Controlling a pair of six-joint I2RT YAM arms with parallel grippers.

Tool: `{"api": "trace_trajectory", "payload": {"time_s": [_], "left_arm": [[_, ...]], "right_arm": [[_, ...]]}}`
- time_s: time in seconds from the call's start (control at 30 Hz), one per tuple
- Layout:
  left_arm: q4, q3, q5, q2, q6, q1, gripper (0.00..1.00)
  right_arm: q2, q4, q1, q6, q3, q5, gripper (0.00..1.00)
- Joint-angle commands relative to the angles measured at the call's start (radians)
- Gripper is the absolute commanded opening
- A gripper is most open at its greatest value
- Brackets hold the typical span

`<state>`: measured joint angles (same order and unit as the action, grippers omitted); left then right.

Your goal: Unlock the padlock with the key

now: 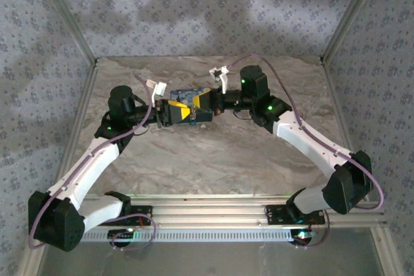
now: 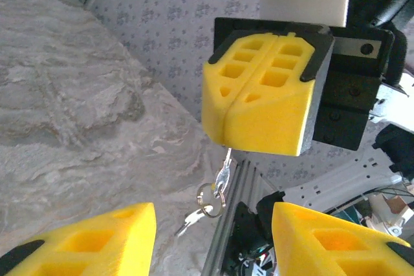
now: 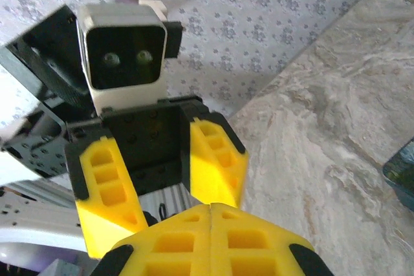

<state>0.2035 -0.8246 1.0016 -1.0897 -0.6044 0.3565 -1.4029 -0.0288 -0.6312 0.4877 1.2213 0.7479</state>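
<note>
Yellow-fingered right gripper (image 2: 246,108) is pinched tight on the key (image 2: 223,174), its ring dangling below; left gripper (image 2: 213,240) stands apart, empty. Padlock is too small to pick out near the blue box (image 1: 187,103). Inserting and turning the key look not yet done.

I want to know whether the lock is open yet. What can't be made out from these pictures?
- Padlock: in the top view it is too small to pick out where the arms meet over the blue box.
- Key: in the left wrist view its upper end is buried inside the shut right gripper, so I cannot tell how it is seated.
- Blue box, right wrist view: the right edge cuts off all but a corner.
</note>
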Motion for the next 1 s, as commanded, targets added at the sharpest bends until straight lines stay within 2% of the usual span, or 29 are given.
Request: {"api": "trace_trajectory", "payload": {"time_s": [0.0, 0.47, 0.53, 0.57, 0.67, 0.87, 0.93, 0.97], "left_arm": [[0.126, 0.001, 0.012, -0.007, -0.031, 0.024, 0.50], [0.127, -0.009, 0.028, -0.021, -0.022, 0.035, 0.37], [0.126, -0.010, 0.030, -0.021, -0.021, 0.036, 0.31], [0.125, -0.010, 0.031, -0.019, -0.020, 0.036, 0.25], [0.101, -0.012, 0.034, -0.012, -0.003, 0.036, 0.00], [-0.020, -0.006, -0.010, 0.027, 0.069, 0.028, 0.00], [-0.078, 0.007, -0.035, 0.045, 0.100, 0.016, 0.00], [-0.104, 0.015, -0.045, 0.053, 0.114, 0.009, 0.00]], "right_arm": [[-0.004, -0.072, -0.004, 0.053, -0.003, 0.031, 0.00], [-0.007, -0.072, -0.030, 0.060, 0.007, 0.025, 0.00], [-0.007, -0.070, -0.032, 0.060, 0.007, 0.022, 0.00], [-0.007, -0.070, -0.032, 0.060, 0.007, 0.020, 0.00], [-0.006, -0.066, -0.032, 0.061, 0.007, 0.012, 0.00], [0.001, -0.028, -0.032, 0.070, 0.009, -0.069, 0.00], [0.002, 0.024, -0.030, 0.071, 0.013, -0.140, 0.26], [0.000, 0.052, -0.029, 0.073, 0.017, -0.171, 0.35]]}}
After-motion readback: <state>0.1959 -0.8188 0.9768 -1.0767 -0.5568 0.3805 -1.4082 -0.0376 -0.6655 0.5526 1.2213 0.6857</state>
